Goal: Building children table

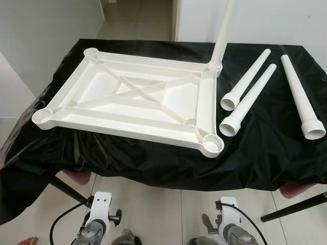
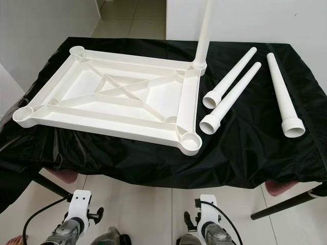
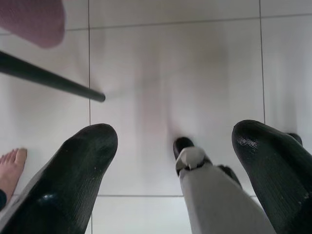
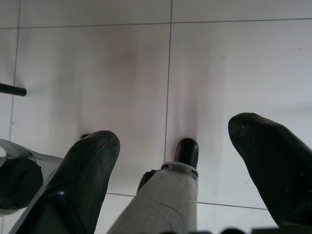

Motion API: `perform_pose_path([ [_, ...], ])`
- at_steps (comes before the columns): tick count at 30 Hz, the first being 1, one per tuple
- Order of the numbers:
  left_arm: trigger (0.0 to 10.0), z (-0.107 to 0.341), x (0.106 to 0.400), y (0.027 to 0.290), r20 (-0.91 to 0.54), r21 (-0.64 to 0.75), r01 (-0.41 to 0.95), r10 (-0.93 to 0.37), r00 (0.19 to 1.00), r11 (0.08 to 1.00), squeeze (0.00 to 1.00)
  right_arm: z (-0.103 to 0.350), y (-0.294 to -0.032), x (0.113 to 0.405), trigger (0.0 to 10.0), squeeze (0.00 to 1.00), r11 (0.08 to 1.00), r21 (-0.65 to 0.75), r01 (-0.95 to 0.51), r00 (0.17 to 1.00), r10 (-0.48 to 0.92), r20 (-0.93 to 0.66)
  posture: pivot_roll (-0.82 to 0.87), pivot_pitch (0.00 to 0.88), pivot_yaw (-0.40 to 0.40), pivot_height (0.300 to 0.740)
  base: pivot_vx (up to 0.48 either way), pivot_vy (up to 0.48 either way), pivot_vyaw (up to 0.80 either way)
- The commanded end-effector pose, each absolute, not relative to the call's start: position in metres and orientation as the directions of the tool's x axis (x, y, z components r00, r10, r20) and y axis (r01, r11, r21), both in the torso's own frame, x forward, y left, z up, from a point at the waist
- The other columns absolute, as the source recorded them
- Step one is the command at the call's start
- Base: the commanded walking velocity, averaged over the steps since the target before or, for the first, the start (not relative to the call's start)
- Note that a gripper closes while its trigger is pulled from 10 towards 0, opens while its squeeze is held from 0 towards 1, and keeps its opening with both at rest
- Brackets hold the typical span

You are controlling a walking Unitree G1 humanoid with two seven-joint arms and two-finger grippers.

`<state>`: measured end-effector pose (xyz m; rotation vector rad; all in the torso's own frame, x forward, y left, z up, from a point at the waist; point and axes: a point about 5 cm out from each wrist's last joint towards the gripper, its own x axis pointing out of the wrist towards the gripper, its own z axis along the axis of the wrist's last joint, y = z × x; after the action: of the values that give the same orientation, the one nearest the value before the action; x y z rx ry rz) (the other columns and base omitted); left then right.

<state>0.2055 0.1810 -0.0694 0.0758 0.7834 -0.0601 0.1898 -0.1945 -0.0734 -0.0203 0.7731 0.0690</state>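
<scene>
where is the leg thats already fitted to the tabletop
In the left eye view the fitted leg stands upright in the far right corner socket of the upturned tabletop, just left of the three loose legs.

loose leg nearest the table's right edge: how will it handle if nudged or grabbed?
The leg is round and tapered, so a nudge would probably roll it in an arc around its narrow end. It looks like hollow smooth plastic: likely light, stiff and somewhat slippery. The loose black cloth under it may bunch and slow the roll.

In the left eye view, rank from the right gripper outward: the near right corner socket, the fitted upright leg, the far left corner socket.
From the right gripper, hanging low:
1. Near right corner socket, front edge.
2. Upright leg, far right corner.
3. Far left corner socket, back left.
</scene>
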Motion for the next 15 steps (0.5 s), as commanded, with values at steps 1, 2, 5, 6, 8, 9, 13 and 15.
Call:
perform_pose_path([
  [1,10.0,-0.071,0.204,0.187,-0.710,0.127,-0.020,0.105,0.697,0.992,0.00,-0.076,-0.192,0.187,10.0,0.00,0.998,0.016,-0.055,0.698,0.050,-0.714,-0.07,0.000,0.061,0.740,0.000,0.000,0.00],
  [2,10.0,-0.069,0.207,0.184,-0.704,0.113,-0.017,0.092,0.704,0.993,0.00,-0.075,-0.193,0.188,10.0,0.00,0.998,0.014,-0.056,0.699,0.049,-0.713,-0.07,0.000,0.049,0.740,0.000,0.000,0.00],
  [5,10.0,-0.067,0.212,0.178,-0.697,0.052,-0.013,0.045,0.716,0.999,0.00,-0.074,-0.193,0.191,10.0,0.00,0.999,0.011,-0.053,0.703,0.045,-0.710,-0.07,0.000,0.034,0.740,0.000,0.000,0.00],
  [6,10.0,-0.067,0.212,0.178,-0.697,0.052,-0.013,0.045,0.716,0.999,0.00,-0.074,-0.193,0.191,10.0,0.00,0.999,0.011,-0.053,0.703,0.045,-0.710,-0.07,0.000,0.034,0.740,0.000,0.000,0.00],
  [8,10.0,-0.066,0.214,0.178,-0.693,0.051,-0.010,0.043,0.720,0.999,0.00,-0.073,-0.194,0.192,10.0,0.00,0.999,0.007,-0.053,0.704,0.042,-0.709,-0.08,0.000,0.025,0.740,0.000,0.000,0.00],
  [9,10.0,-0.066,0.214,0.178,-0.693,0.051,-0.010,0.043,0.720,0.999,0.00,-0.073,-0.194,0.192,10.0,0.00,0.999,0.007,-0.053,0.704,0.042,-0.709,-0.08,0.000,0.025,0.740,0.000,0.000,0.00],
  [13,10.0,-0.063,0.218,0.177,-0.677,0.020,-0.023,0.030,0.736,1.000,0.00,-0.073,-0.197,0.192,10.0,0.00,0.999,0.000,-0.053,0.705,0.037,-0.708,-0.07,0.000,0.019,0.740,0.000,0.000,0.00],
  [15,10.0,-0.063,0.217,0.176,-0.678,0.021,0.006,0.010,0.735,1.000,0.00,-0.073,-0.203,0.190,10.0,0.00,0.998,-0.017,-0.061,0.699,0.031,-0.714,-0.06,0.000,0.028,0.740,0.000,0.000,0.00],
])
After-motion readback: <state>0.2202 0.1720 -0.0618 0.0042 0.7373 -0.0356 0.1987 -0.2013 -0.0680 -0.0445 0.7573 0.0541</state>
